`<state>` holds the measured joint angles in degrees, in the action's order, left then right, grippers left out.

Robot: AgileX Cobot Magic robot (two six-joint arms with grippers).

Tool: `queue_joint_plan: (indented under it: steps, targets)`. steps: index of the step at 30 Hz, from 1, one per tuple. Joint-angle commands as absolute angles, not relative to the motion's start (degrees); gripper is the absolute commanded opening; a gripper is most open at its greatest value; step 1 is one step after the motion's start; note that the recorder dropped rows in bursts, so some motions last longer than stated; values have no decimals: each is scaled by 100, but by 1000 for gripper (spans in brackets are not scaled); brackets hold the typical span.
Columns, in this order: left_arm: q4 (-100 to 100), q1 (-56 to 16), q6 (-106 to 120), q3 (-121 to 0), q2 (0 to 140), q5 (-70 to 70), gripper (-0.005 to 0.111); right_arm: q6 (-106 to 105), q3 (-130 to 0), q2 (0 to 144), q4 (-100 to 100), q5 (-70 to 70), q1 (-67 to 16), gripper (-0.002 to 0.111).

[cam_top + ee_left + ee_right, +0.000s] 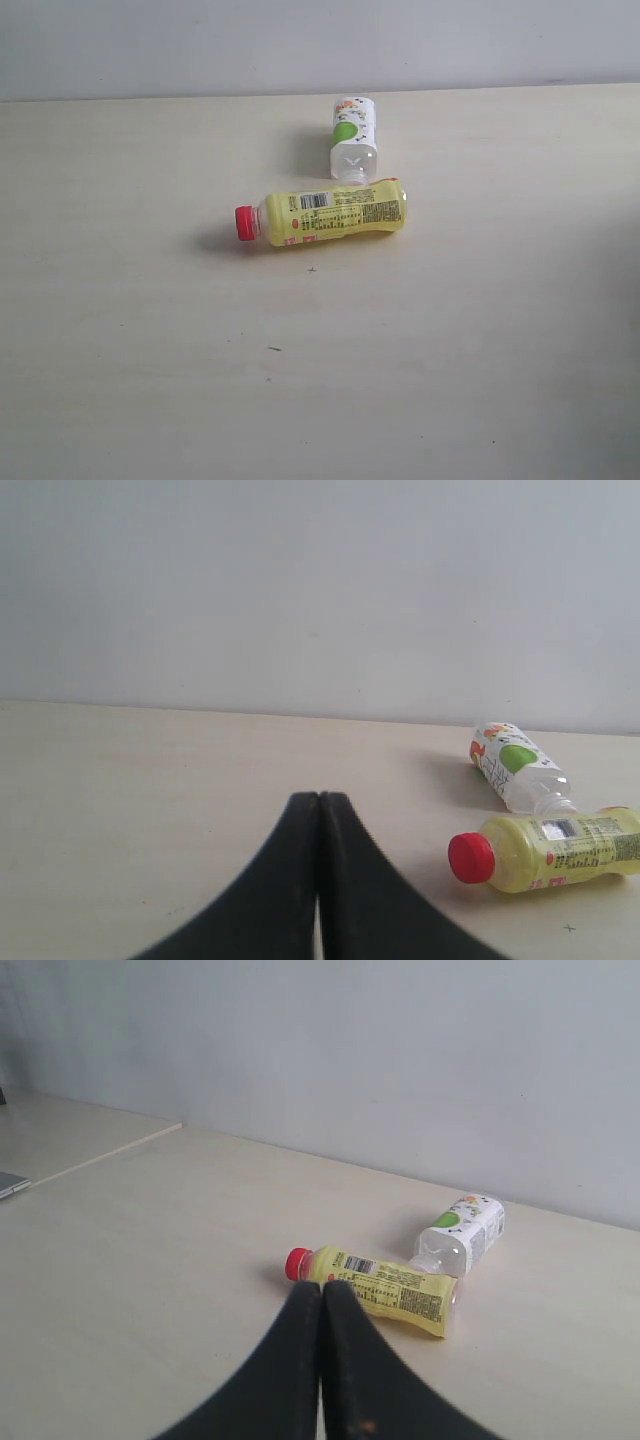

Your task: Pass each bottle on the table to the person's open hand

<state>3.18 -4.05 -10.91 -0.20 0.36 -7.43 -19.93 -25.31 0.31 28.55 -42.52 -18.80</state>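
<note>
Two bottles lie on their sides on the pale table (150, 330). The yellow bottle (325, 215) has a red cap (245, 223) that points left. Behind it lies the bottle with a green-and-white label (353, 138), its neck touching or nearly touching the yellow one's far end. Both also show in the left wrist view, the yellow bottle (550, 850) and the green-label bottle (515, 765), and in the right wrist view, yellow (380, 1288) and green-label (462, 1232). My left gripper (319, 798) is shut and empty. My right gripper (321, 1287) is shut and empty, short of the yellow bottle. No person's hand is in view.
A plain grey wall (320, 45) stands behind the table's far edge. Small dark specks (273, 348) dot the tabletop. In the right wrist view a lower side surface (60, 1130) adjoins the table, with a grey object (12, 1184) at the frame's edge.
</note>
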Motion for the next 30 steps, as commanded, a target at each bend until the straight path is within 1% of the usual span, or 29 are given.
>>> queue_joint_plan:
  steps: [1, 25, 27, 30]
  targets:
    - [273, -399, -1084, 0, 0, -739, 0, -1983, -2501, 0, 2847, -4226, -1863, 0]
    - [273, -399, -1084, 0, 0, -739, 0, -1983, -2501, 0, 2835, -4188, -1863, 0]
    - [273, -399, -1084, 0, 0, -739, 0, -1983, -2501, 0, 2934, -3925, -1863, 0]
    - [273, -399, -1084, 0, 0, -739, 0, -1983, -2499, 0, 3325, -2994, -1863, 0]
